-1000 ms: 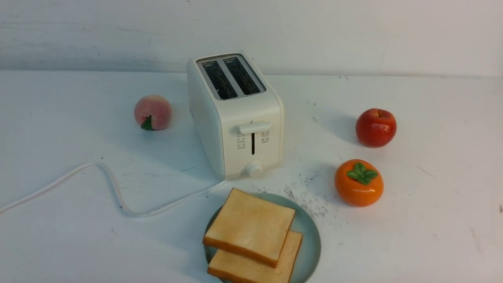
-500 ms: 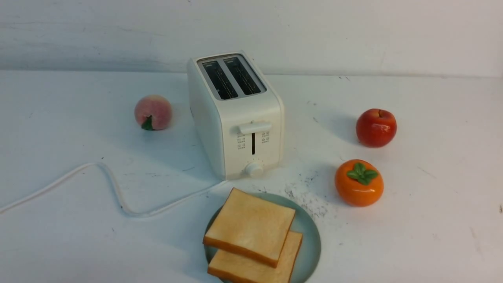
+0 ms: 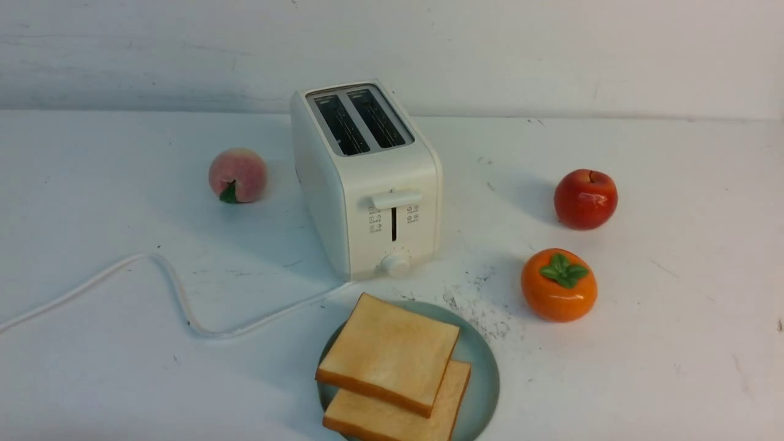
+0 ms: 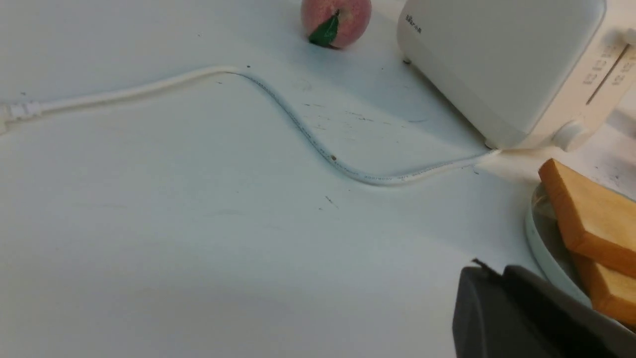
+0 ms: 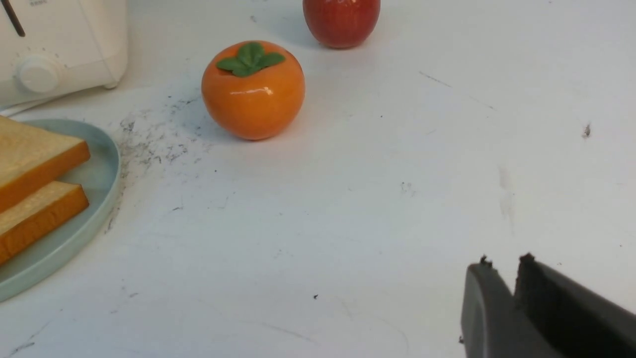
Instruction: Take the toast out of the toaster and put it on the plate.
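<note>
**Toast stacked on the plate, toaster slots vacant**

Two toast slices (image 3: 388, 354) lie overlapped on the plate (image 3: 484, 373), lower centre of the front view. Behind it the toaster (image 3: 367, 184) faces the camera, slots running front to back; its side lettering is too small to read. Peach (image 3: 237, 174) left, apple (image 3: 585, 199) and persimmon (image 3: 558, 284) right. Left gripper (image 4: 489, 278) pinched shut; right gripper (image 5: 502, 271) barely parted, holding nothing.
</note>
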Robot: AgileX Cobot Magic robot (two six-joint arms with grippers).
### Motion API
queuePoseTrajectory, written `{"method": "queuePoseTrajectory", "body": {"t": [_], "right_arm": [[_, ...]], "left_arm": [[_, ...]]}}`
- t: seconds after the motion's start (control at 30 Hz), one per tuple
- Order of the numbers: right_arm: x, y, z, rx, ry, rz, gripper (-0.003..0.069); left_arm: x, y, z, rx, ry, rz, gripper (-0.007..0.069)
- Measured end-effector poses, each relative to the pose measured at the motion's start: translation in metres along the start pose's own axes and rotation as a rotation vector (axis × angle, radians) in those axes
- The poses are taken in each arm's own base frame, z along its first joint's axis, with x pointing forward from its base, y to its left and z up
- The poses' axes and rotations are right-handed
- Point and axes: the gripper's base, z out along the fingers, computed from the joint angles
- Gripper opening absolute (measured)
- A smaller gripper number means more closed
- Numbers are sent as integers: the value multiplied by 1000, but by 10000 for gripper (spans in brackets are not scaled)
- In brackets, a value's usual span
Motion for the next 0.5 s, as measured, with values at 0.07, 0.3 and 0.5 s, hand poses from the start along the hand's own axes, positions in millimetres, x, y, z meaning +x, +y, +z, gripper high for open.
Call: {"method": "queuePoseTrajectory", "body": {"t": [0.07,0.3,0.5], "right_arm": [[0,0,0,0,1,0,96],[0,0,0,0,0,0,104],[0,0,0,0,0,0,106]], "left_arm": [[3,0,-1,15,23,6,36],[10,1,-2,17,92,15,39],[10,1,-2,17,92,15,51]]}}
